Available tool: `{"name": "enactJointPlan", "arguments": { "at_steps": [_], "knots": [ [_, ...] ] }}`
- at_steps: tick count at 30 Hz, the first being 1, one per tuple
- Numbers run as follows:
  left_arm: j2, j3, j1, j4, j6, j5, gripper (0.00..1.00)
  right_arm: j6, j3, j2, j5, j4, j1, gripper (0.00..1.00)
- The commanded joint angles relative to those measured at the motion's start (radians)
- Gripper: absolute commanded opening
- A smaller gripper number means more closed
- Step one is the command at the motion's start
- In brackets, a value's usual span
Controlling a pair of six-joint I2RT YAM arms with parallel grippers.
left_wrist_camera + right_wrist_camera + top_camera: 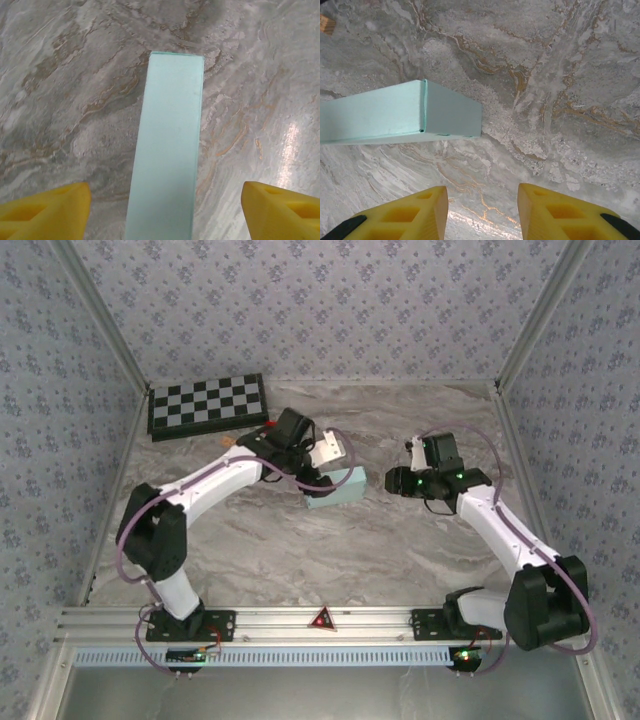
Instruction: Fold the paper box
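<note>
The paper box [338, 488] lies on the grey marble table [260, 540], near the middle, between the two arms. It is a small, long, light-blue box, and it looks folded up with its sides closed. One long side lies flat on the table.

The left gripper [165, 192] hangs right over the box. Its two yellow fingers [47, 210] are spread far apart, one on each side. The box runs up the middle between them, and there is bare table on both sides of it, so the fingers do not touch the box. The left gripper holds nothing.

The right gripper [482, 197] is just beside the box, on its right, pointing at the box's short end. Its yellow fingers [415, 212] are apart too, but not as far as the left ones. Between them is only table. In the right wrist view the box is ahead and off to the left, with a gap between it and the fingers.

Far back on the left side of the table lies a black-and-white checkerboard [208, 405] - well away from the box. A tiny brown thing [228, 440] lies on the table just in front of the board - it is too small to tell what it is.
</note>
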Motion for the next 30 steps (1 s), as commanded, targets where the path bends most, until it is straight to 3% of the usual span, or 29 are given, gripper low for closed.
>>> {"name": "enactJointPlan", "arguments": {
  "at_steps": [1, 9, 20, 30],
  "knots": [
    [0.068, 0.088, -0.007, -0.103, 0.156, 0.063, 0.79, 0.017, -0.019, -0.029, -0.007, 0.011, -0.008, 0.43],
    [0.162, 0.158, -0.010, -0.146, 0.170, 0.062, 0.78, 0.018, -0.026, -0.034, -0.011, 0.015, -0.012, 0.43],
    [0.207, 0.155, -0.024, -0.148, 0.183, 0.018, 0.68, 0.014, -0.035, -0.032, -0.010, 0.009, -0.021, 0.43],
    [0.202, 0.140, -0.030, -0.097, 0.176, -0.027, 0.48, 0.011, -0.043, -0.032, -0.007, 0.000, -0.026, 0.43]
  ]
}}
